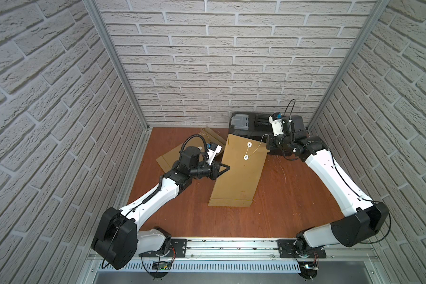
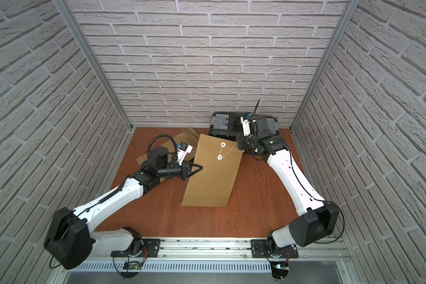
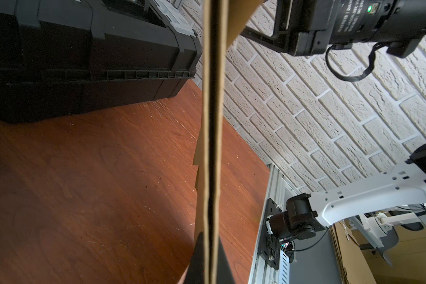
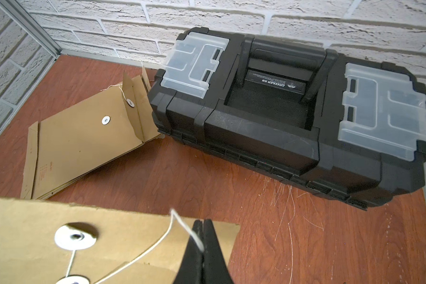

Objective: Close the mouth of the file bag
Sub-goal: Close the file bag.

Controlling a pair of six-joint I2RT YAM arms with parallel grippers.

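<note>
Jaws: my left gripper (image 1: 228, 168) clamped on file bag (image 1: 239, 177) side edge; my right gripper (image 4: 202, 237) pinching its string (image 4: 185, 227).

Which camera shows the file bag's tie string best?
The right wrist view: the string runs close up from the discs into the shut right hand. In both top views the string is a thin line. The left wrist view shows only the file bag edge.

file bag (image 1: 239, 172): matt paper | table (image 1: 293, 196): scratched wood | toolbox (image 4: 268, 130): matt plastic
</note>
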